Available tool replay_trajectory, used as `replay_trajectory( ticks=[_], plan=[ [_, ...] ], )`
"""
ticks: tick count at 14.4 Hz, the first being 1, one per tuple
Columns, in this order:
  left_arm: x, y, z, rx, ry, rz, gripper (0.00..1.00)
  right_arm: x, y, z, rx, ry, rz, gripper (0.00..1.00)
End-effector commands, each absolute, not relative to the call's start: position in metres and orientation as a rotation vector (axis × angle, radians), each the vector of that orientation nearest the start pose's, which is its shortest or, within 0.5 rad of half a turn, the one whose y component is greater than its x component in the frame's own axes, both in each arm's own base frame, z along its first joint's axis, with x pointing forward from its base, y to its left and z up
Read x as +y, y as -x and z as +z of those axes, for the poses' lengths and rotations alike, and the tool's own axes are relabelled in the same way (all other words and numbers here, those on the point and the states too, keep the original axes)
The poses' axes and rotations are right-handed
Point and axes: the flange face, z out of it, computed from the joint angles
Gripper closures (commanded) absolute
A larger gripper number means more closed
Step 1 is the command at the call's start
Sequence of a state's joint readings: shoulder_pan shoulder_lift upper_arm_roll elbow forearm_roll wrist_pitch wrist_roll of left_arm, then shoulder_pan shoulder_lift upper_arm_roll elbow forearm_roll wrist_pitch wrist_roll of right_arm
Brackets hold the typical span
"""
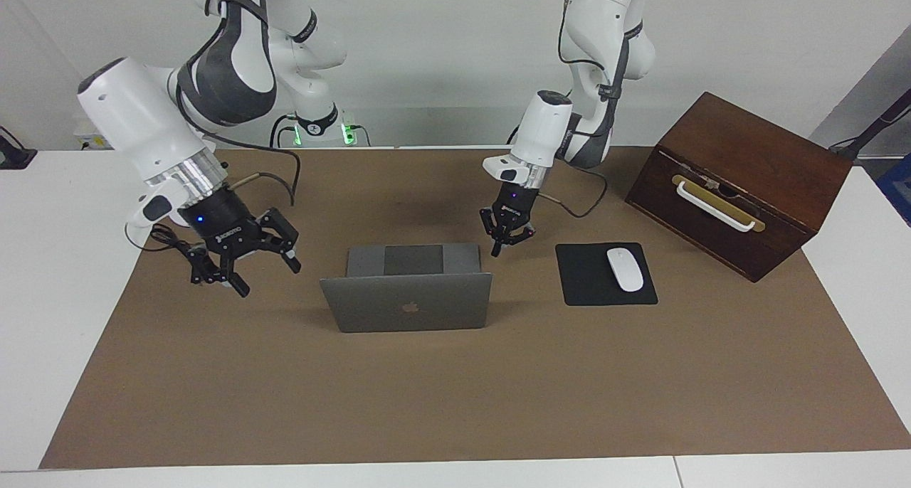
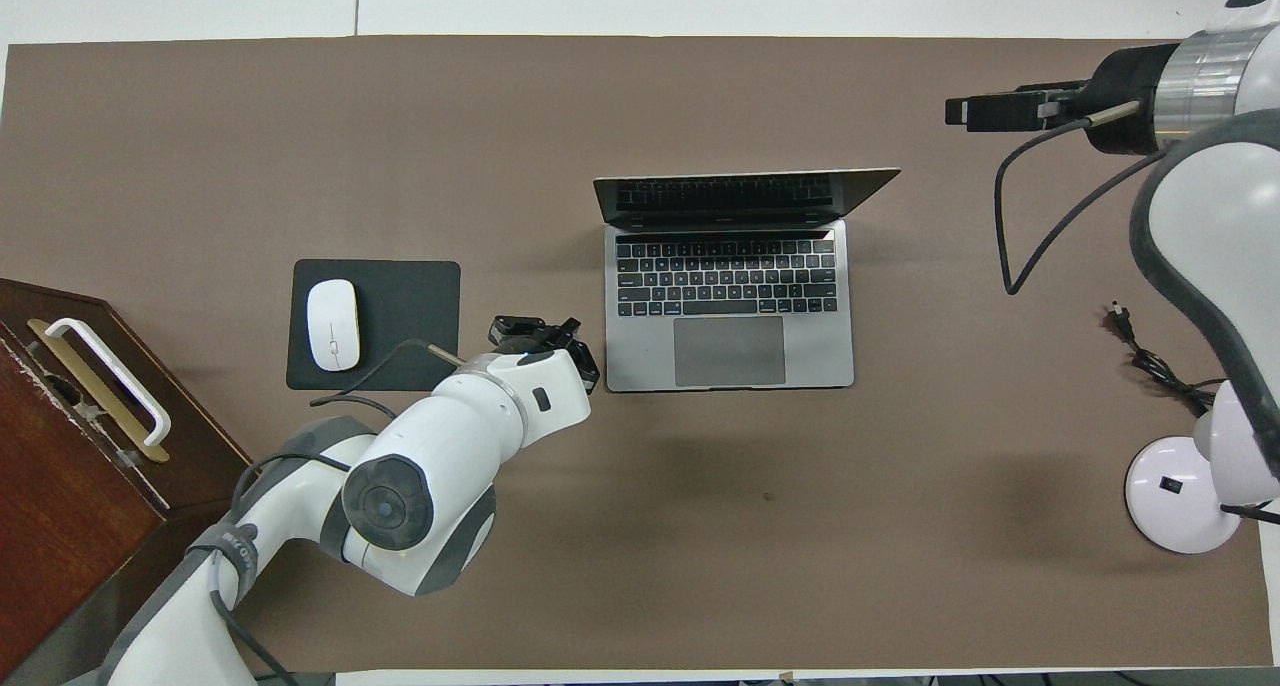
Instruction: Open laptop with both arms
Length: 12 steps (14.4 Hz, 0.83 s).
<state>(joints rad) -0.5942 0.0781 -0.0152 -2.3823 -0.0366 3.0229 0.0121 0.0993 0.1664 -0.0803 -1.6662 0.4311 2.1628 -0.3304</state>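
The silver-grey laptop (image 1: 409, 306) stands open in the middle of the brown mat, its lid upright with the apple logo facing away from the robots. Its keyboard and trackpad show in the overhead view (image 2: 730, 306). My left gripper (image 1: 508, 242) is open and empty, low over the mat beside the base's near corner, between laptop and mouse pad; it also shows in the overhead view (image 2: 540, 332). My right gripper (image 1: 243, 266) is open and empty, raised over the mat toward the right arm's end, apart from the laptop; the overhead view (image 2: 985, 111) shows it side-on.
A black mouse pad (image 1: 591, 285) with a white mouse (image 1: 625, 269) lies beside the laptop toward the left arm's end. A dark wooden box (image 1: 740, 168) with a white handle stands at that end. A white lamp base (image 2: 1170, 501) and loose cable (image 2: 1145, 356) are at the right arm's end.
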Motion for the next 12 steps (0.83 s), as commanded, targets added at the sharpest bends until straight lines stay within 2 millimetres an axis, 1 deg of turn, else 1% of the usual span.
replay_trajectory(
  ticks=[1, 3, 4, 6, 7, 9, 10, 11, 12],
  plan=[
    [-0.295, -0.471, 0.394, 0.85, 3.093, -0.787, 1.0, 0.028, -0.625, 0.564, -0.209, 2.895, -0.413, 0.0],
    [-0.291, -0.485, 0.416, 0.83, 3.102, -0.699, 1.0, 0.012, -0.611, 0.574, -0.22, 2.967, -0.327, 0.0],
    [-0.283, -0.494, 0.426, 0.805, 3.105, -0.668, 1.0, 0.001, -0.603, 0.581, -0.217, 3.006, -0.296, 0.0],
    [-0.273, -0.507, 0.444, 0.78, 3.109, -0.616, 1.0, -0.011, -0.583, 0.597, -0.154, 3.064, -0.215, 0.0],
    [-0.26, -0.517, 0.452, 0.762, 3.106, -0.589, 1.0, -0.013, -0.573, 0.604, -0.103, 3.078, -0.177, 0.0],
    [-0.237, -0.532, 0.469, 0.762, 3.094, -0.544, 1.0, -0.029, -0.549, 0.622, -0.036, 3.104, -0.123, 0.0],
    [-0.226, -0.536, 0.48, 0.761, 3.088, -0.528, 1.0, -0.032, -0.534, 0.631, -0.026, 3.101, -0.1, 0.0],
    [-0.211, -0.541, 0.486, 0.753, 3.086, -0.493, 1.0, -0.036, -0.517, 0.633, -0.012, 3.098, -0.043, 0.0],
    [-0.199, -0.541, 0.496, 0.759, 3.08, -0.47, 1.0, -0.037, -0.501, 0.638, -0.011, 3.096, -0.036, 0.0]
  ],
)
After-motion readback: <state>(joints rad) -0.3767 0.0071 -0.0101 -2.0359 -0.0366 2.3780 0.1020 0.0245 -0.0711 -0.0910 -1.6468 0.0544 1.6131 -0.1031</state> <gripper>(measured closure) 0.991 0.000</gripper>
